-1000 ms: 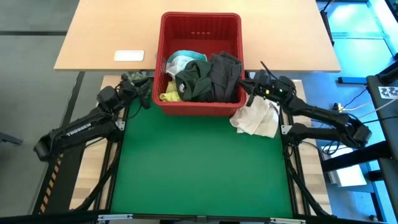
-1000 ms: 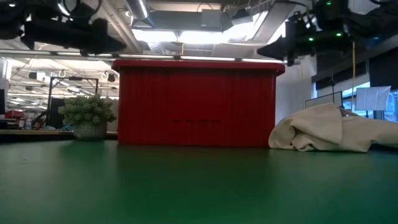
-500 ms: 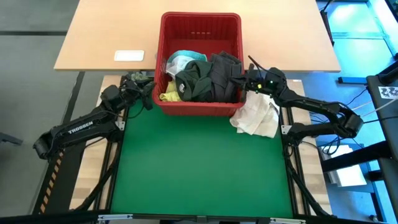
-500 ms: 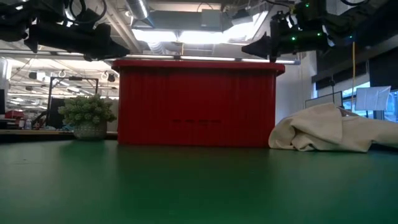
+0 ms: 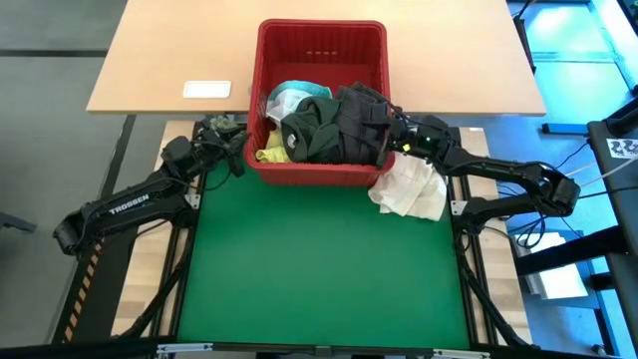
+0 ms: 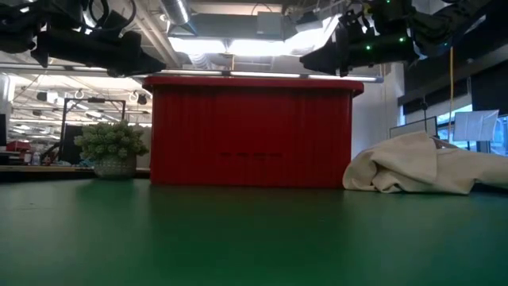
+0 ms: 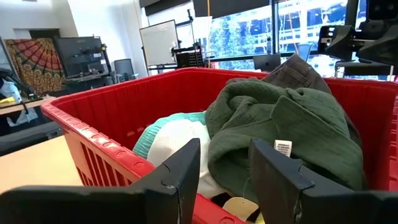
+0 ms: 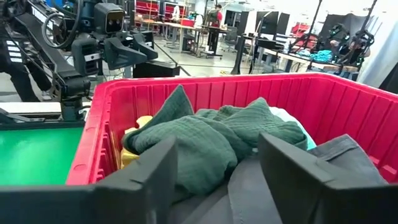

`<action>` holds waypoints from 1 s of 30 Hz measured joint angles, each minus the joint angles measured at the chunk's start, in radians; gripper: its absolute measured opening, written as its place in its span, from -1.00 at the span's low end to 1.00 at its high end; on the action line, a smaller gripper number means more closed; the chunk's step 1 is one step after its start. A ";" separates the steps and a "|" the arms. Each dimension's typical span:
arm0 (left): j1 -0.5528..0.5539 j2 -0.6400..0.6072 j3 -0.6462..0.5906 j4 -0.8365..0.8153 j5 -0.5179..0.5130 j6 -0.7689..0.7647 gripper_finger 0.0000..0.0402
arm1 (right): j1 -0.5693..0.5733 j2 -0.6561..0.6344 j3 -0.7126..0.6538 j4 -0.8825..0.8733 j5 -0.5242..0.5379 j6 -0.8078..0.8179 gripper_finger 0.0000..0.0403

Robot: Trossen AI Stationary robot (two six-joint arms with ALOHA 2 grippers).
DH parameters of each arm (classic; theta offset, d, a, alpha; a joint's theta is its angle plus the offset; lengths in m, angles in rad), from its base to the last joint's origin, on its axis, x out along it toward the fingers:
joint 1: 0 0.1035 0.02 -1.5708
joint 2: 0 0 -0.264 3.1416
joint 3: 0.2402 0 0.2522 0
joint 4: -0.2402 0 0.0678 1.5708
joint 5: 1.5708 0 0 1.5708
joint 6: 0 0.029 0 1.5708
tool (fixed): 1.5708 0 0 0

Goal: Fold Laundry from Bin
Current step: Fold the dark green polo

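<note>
I have the red bin sitting at the far edge of the green mat, its back half over the wooden table behind. The laundry is heaped in the near half of the bin: a dark green garment in the middle, a grey one toward the right wall, a turquoise-and-white piece behind, and a strip of yellow against the near-left corner. The far half of the bin floor is bare.

My right gripper is over the bin's right rim, reaching in above the grey garment — in the right wrist view its fingers stand spread wide with the grey and green cloth between and just beyond them; I can't say for sure whether the tips touch the fabric. My left gripper hangs just outside the bin's left wall near the front corner, fingers parted with a moderate gap and nothing between them, pointing over the rim at the green garment.

A cream-white cloth bundle lies on the mat touching the bin's near-right corner, right under the right arm. A small green plant ball sits off the bin's left side. The near stretch of mat is open.
</note>
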 joint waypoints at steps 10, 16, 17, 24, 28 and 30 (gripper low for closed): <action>-0.067 0.000 0.000 0.000 0.002 0.052 -0.20 | 0.000 0.000 0.000 0.000 0.000 0.015 0.23; -0.071 0.000 0.000 0.000 0.001 0.051 0.05 | -0.001 0.000 0.000 0.003 0.000 0.017 0.24; -0.071 0.000 0.000 0.000 0.001 0.051 0.09 | -0.001 0.000 0.001 0.000 0.000 0.017 0.24; -0.071 0.000 0.000 0.000 0.001 0.048 0.28 | 0.014 0.000 0.108 -0.162 0.001 -0.016 0.24; -0.071 0.000 0.009 -0.002 0.001 0.047 0.34 | 0.029 0.000 0.180 -0.278 0.010 -0.041 0.24; -0.071 0.010 0.026 0.001 0.001 0.047 0.37 | 0.032 0.009 0.196 -0.315 0.025 -0.058 0.24</action>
